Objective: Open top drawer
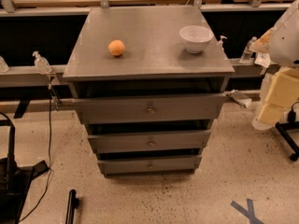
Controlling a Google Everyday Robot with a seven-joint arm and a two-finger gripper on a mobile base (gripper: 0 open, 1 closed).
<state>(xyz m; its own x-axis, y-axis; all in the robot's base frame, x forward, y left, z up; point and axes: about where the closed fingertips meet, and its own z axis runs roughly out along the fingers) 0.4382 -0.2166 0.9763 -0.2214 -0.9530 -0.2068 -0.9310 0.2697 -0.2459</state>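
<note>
The grey cabinet (149,55) stands in the middle of the camera view with three drawers stacked at its front. The top drawer (117,110) is the widest and tallest front, with a small brass knob (151,109) at its centre. A dark gap shows between its upper edge and the cabinet top. Below it are the mid-sized drawer (121,142) and the narrowest drawer (126,165). My gripper is in view. Its white and yellowish parts (282,78) show at the right edge, away from the drawers.
An orange (116,47) and a white bowl (195,38) sit on the cabinet top. Bottles stand on the rail at left (41,62) and right (247,50). A black stand and cable (11,181) are at lower left. Speckled floor lies in front, with a blue tape cross (247,211).
</note>
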